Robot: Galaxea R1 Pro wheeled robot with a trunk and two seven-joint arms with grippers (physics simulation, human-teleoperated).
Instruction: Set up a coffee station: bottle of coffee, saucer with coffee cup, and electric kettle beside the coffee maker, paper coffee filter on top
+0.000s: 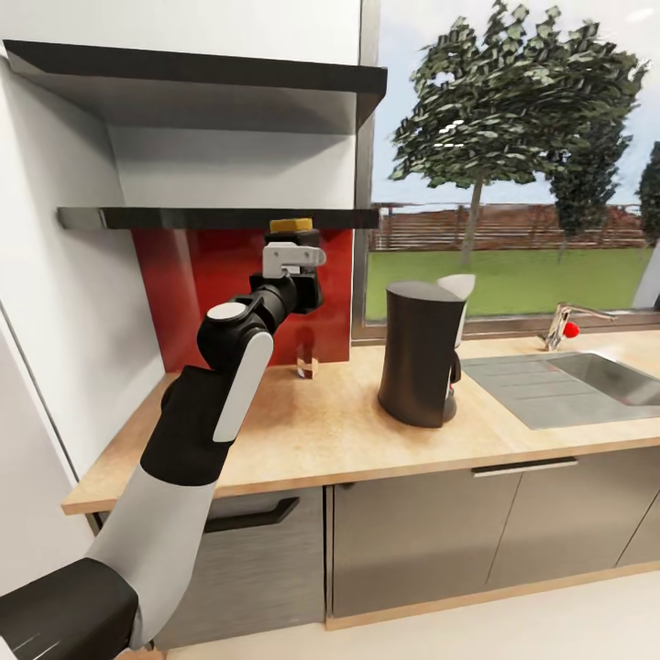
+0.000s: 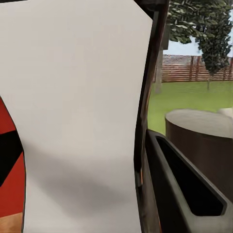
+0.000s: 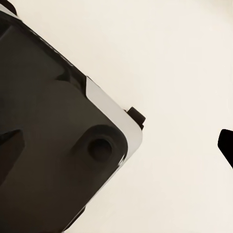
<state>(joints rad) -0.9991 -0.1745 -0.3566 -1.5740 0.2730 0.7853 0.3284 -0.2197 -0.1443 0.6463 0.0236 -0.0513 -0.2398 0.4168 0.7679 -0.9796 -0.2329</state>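
- The left gripper [image 1: 295, 246] is raised in front of the red wall panel [image 1: 183, 293], right under the thin dark grey floating kitchen shelf [image 1: 183, 218].
- A yellow cap [image 1: 293, 225] shows just above the gripper's pale block, at the shelf's front edge; this looks like the top of the small dark bottle of coffee, whose body is hidden behind the gripper in the head view.
- In the left wrist view a large white surface [image 2: 77, 121], probably the bottle's label, sits just beside one dark finger [image 2: 189, 189]. Whether the fingers are squeezing it or merely around it cannot be told.
- The right wrist view shows a dark rounded robot part [image 3: 53, 145] over a pale floor [image 3: 184, 73]; the state of the right fingers cannot be told.
- One tall dark grey coffee maker [image 1: 422, 353] stands on the long light wood-grain kitchen countertop [image 1: 312, 431], well apart from the gripper, toward the sink [image 1: 605, 376].
- One small brown object [image 1: 306, 367] stands on the countertop near the red panel, below the gripper.
- Counted: two wall boards, one sink, one tap [image 1: 564, 323] with a red knob.
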